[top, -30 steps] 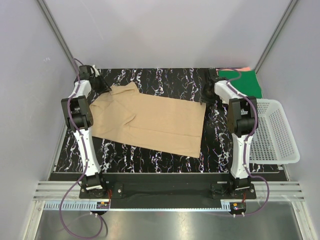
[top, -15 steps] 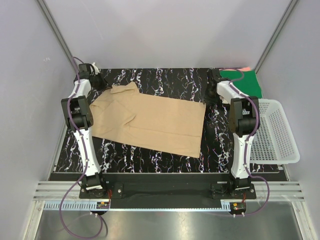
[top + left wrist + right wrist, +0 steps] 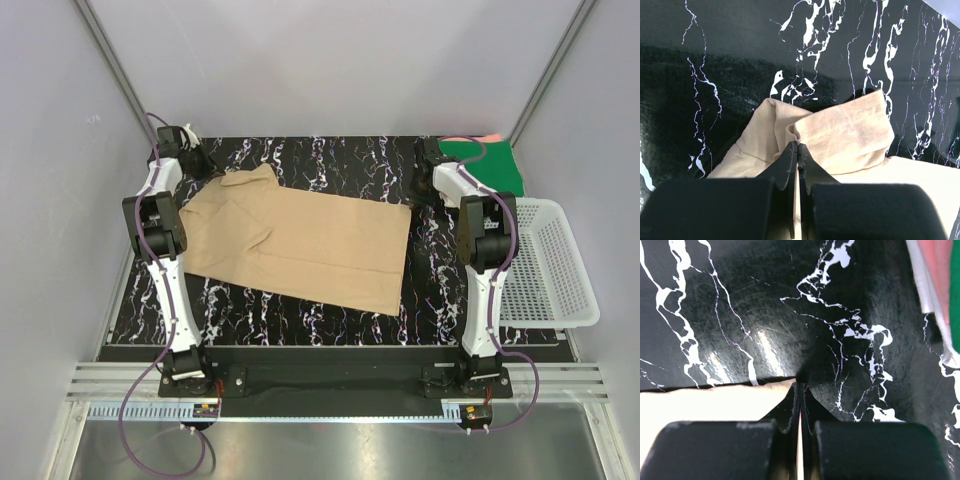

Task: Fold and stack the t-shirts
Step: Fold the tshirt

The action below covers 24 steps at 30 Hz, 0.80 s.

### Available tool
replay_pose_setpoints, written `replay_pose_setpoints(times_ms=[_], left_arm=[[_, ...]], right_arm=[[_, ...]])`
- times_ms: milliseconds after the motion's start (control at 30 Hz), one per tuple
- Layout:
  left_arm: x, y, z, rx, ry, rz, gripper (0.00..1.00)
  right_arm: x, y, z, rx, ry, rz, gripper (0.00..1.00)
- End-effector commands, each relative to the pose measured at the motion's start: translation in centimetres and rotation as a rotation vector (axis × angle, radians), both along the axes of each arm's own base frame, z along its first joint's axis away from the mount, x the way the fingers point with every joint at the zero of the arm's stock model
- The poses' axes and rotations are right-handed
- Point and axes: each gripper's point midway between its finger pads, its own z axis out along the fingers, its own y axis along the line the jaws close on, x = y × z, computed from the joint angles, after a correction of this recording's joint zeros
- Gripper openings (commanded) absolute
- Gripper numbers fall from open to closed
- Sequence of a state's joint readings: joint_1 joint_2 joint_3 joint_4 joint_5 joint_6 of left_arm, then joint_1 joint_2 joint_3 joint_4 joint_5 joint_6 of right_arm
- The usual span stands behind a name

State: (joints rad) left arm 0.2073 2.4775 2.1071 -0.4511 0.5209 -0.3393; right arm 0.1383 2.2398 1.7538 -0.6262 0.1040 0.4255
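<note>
A tan t-shirt (image 3: 300, 240) lies spread across the black marbled table (image 3: 330, 160). My left gripper (image 3: 205, 172) is at the shirt's far left part, and in the left wrist view it (image 3: 798, 146) is shut on a fold of the tan cloth (image 3: 840, 135) by the sleeve. At the shirt's far right corner sits my right gripper (image 3: 418, 190); the right wrist view shows it (image 3: 800, 386) shut on the shirt's edge (image 3: 715, 400). A dark green t-shirt (image 3: 485, 165) lies on a coral-pink one (image 3: 488, 136) at the far right corner.
A white mesh basket (image 3: 555, 265) stands at the table's right edge beside the right arm. Grey walls close in the left, back and right sides. The green and pink cloth (image 3: 945, 285) shows at the right edge of the right wrist view.
Both grippers have closed on the tan shirt, the left first and the right just now. The right gripper shifted slightly toward the shirt's corner. The shirt has hardly moved.
</note>
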Motion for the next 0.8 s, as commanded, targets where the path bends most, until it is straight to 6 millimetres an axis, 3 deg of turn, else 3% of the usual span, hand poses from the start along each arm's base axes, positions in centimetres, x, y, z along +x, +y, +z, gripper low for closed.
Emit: replay_pose_setpoints(times_ms=[0,167,633,767], left_arm=[[1.3,0.0,5.4,0.013,-0.132,-0.024,0.00],[1.0,-0.5,7.0,0.017,-0.183,-0.053,0.00],[-0.5,1.8,10.7,0.074,-0.226,0.002,0.00],[-0.9,1.9,10.6,0.074,-0.222,0.000,0.00]], right_arm=[[0.9,0.3,1.0,0.007,-0.047,0.016,0.00],[1.1,0.1,1.7,0.000,-0.066,0.008,0.00],[0.5,-0.8,4.2,-0.029,-0.153,-0.017,0.00],[0.4,-0.5,4.3,-0.008,-0.155,-0.019,0.00]])
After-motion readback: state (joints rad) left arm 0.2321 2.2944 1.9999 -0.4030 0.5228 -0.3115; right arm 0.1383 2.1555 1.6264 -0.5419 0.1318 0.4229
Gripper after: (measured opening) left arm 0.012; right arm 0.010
